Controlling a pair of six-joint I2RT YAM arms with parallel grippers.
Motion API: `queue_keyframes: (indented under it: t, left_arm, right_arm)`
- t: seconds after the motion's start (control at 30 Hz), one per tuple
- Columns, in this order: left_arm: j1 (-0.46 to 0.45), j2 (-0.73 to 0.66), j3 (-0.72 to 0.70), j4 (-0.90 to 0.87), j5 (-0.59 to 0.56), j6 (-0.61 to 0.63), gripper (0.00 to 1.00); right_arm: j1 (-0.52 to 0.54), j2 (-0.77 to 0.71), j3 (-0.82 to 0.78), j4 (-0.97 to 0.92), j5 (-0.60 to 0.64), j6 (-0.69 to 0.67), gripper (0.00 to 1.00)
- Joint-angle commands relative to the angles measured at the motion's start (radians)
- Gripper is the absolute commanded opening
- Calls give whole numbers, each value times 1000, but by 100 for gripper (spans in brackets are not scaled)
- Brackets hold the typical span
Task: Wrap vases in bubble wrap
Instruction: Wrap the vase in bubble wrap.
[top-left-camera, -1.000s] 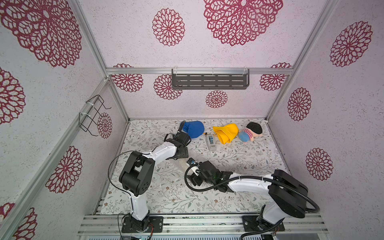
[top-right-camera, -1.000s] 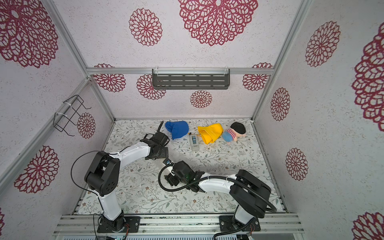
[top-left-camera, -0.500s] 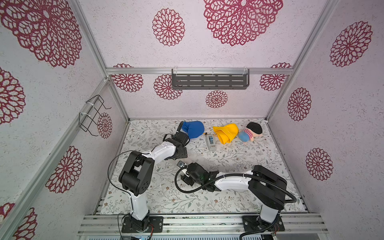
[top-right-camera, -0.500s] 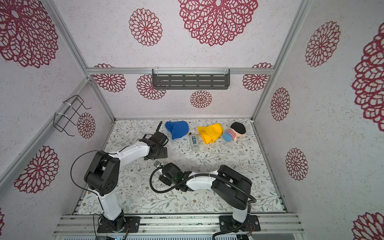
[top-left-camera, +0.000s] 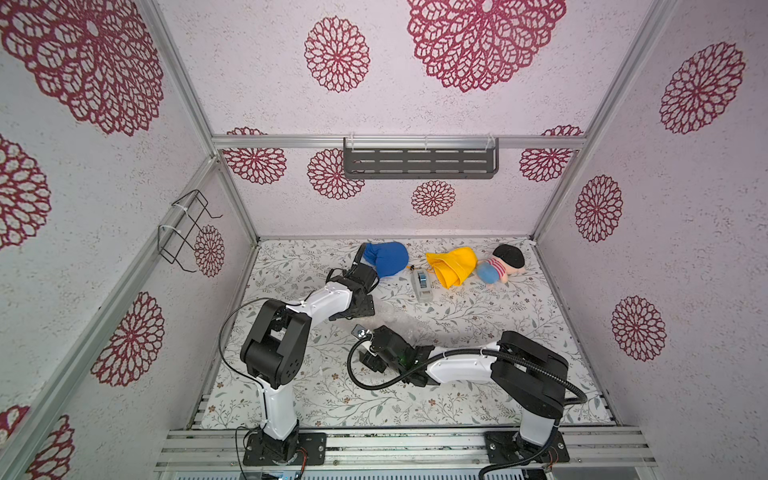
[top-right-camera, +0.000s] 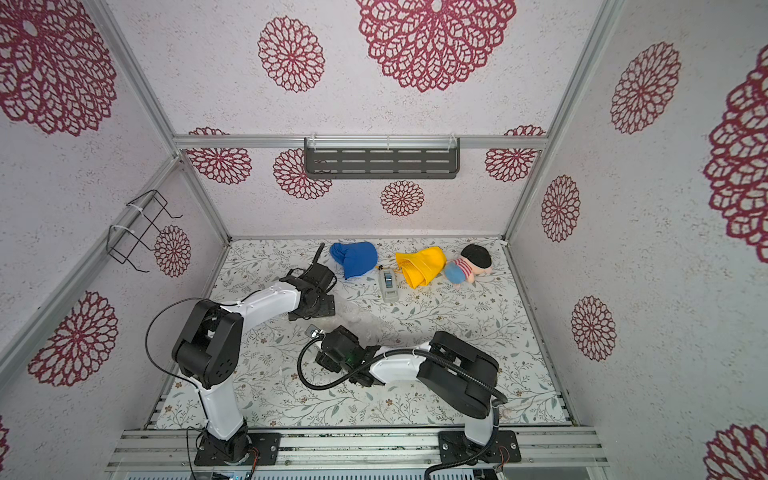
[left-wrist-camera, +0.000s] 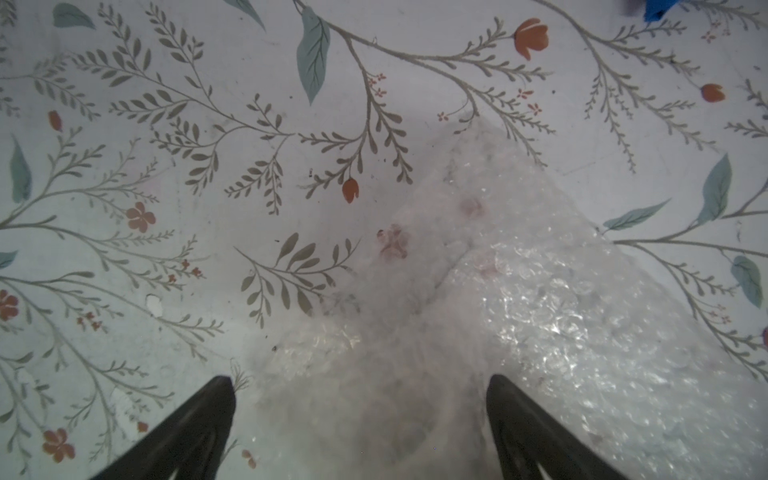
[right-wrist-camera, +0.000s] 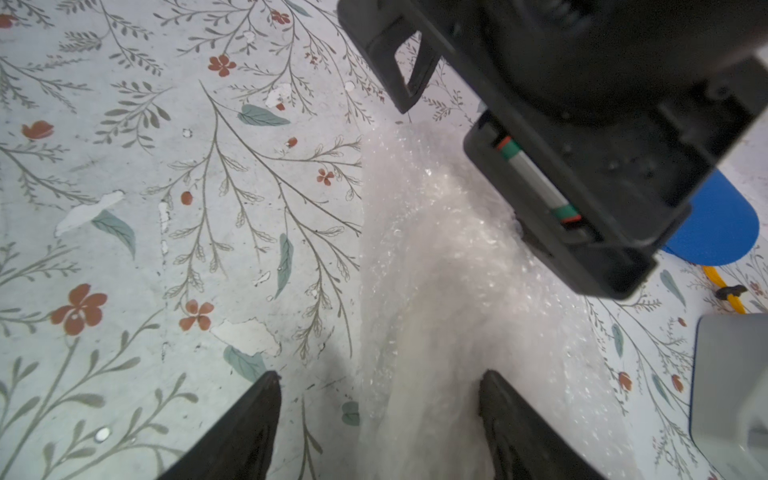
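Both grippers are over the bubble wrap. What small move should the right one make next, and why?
Probably close the right gripper on the bubble wrap: its jaws stand open with the wrap between them, and nothing is gripped yet.

in both top views the whole cell is seen from high above its front edge, facing down and toward the back wall (top-left-camera: 374, 220); nearly the same stretch of tabletop (top-left-camera: 498, 320) is covered. each wrist view is taken close above the tabletop, facing down past its own fingers (left-wrist-camera: 195, 424); the bubble wrap (left-wrist-camera: 561, 311) is shared by both.
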Motion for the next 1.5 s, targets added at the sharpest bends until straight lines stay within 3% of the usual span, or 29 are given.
queue_keyframes:
  t: [0.0, 0.13, 0.37, 0.53, 0.87, 1.23, 1.47]
  left_arm:
    - [6, 23, 22, -36, 5, 4, 97]
    - [6, 21, 13, -43, 3, 4, 97]
    - [6, 5, -10, -35, 2, 3, 97]
    - [7, 11, -11, -26, 12, 5, 97]
    - [7, 8, -14, -24, 7, 2, 98]
    - [7, 8, -21, -27, 18, -11, 97]
    - [23, 5, -8, -61, 10, -25, 97]
  right_arm:
    - [-8, -22, -20, -105, 36, 4, 80]
    - [-9, -41, -10, -109, 56, -16, 89]
    - [-28, -26, -7, -103, 40, -43, 95]
    - [-53, -97, 6, -108, -32, -65, 96]
    - [-161, -98, 1, -190, -312, -151, 88]
    - [-158, -3, -28, -176, -363, -104, 75]
    - [-158, 21, -28, -176, -397, -90, 54]
